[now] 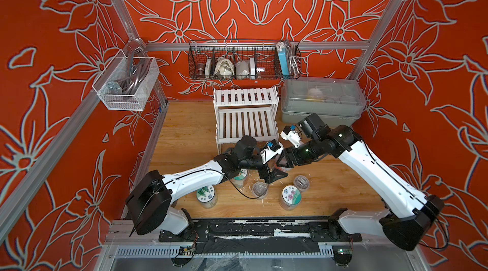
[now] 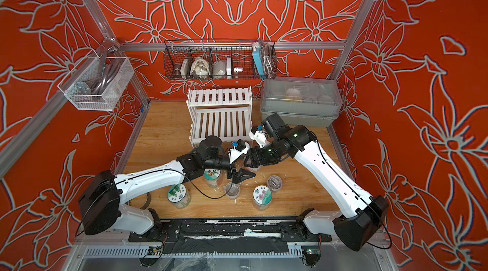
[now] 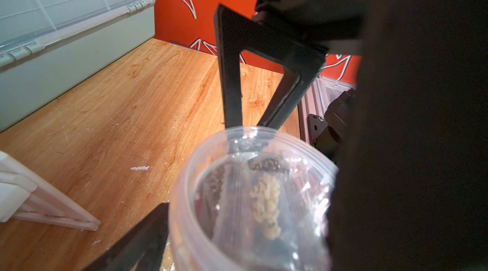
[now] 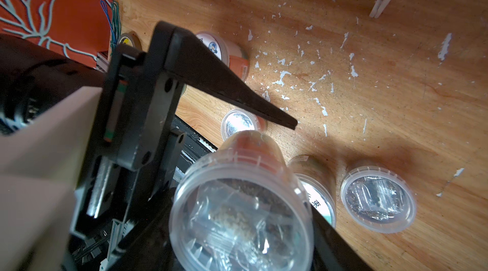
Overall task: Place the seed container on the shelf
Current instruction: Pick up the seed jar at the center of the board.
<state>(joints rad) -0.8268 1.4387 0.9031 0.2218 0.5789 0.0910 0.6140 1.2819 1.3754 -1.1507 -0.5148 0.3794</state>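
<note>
I confirm the right jaws are clamped on the seed container [image 4: 240, 216]. The left jaws stand apart, straddling that container, with the bench [image 3: 118, 111] beneath both.

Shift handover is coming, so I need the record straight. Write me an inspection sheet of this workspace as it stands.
Surface: wooden tabletop, scratched, strewn with white flecks.
Job's things: clear lidded plastic seed container off the table, tilted; white slatted two-tier shelf bare.
Clutter: three jars with printed lids, two clear lidded cups.
Grippers: right gripper shut on the container; left gripper open at it, contact unclear.
Cables: black cable loops over the table.
Surroundings: grey lidded plastic box, black wire basket, white mesh basket, red floral walls.
</note>
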